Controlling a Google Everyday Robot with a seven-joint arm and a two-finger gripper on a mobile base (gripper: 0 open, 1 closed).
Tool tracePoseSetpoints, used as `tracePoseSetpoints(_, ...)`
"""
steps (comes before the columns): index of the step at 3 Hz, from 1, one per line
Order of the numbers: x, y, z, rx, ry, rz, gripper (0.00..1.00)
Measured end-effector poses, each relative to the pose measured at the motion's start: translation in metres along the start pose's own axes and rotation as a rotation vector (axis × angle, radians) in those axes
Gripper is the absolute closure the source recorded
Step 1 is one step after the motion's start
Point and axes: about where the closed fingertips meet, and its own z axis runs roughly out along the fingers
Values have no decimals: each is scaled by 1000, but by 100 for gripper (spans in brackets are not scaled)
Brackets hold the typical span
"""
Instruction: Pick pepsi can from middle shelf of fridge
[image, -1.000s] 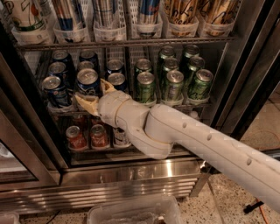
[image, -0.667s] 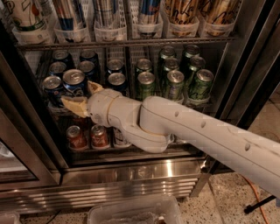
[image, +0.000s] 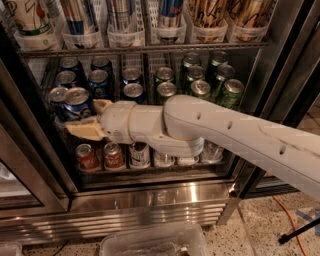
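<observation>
1. Looks like the grasp stage: gripper (image: 92, 117) left of centre, tan fingers (image: 82, 129) pinching the pepsi can (image: 76, 98).
2. Sits inside the fridge (image: 150, 192), at the front of the blue cans, just beside a neighbour can (image: 57, 95).
3. Next, likely calls for a straight pull out toward lower right, keeping the pepsi can upright and clear of that neighbour and the door frame (image: 30, 150).
4. Arm (image: 225, 135) stretched from right edge to left, wrist roughly level, crossing below the green cans (image: 200, 87).

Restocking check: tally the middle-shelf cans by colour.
Pepsi cans, dark blue: 8
Green cans: 8
Total: 16 in view
The hand sits by the front-left pepsi can.
</observation>
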Motion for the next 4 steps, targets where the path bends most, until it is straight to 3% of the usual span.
tracePoseSetpoints(1, 30, 3, -34, -92, 16, 19, 100)
tracePoseSetpoints(2, 44, 17, -65, -144, -2, 30, 100)
tracePoseSetpoints(3, 46, 30, -86, -162, -8, 10, 100)
tracePoseSetpoints(4, 32, 62, -115, -122, 28, -22, 100)
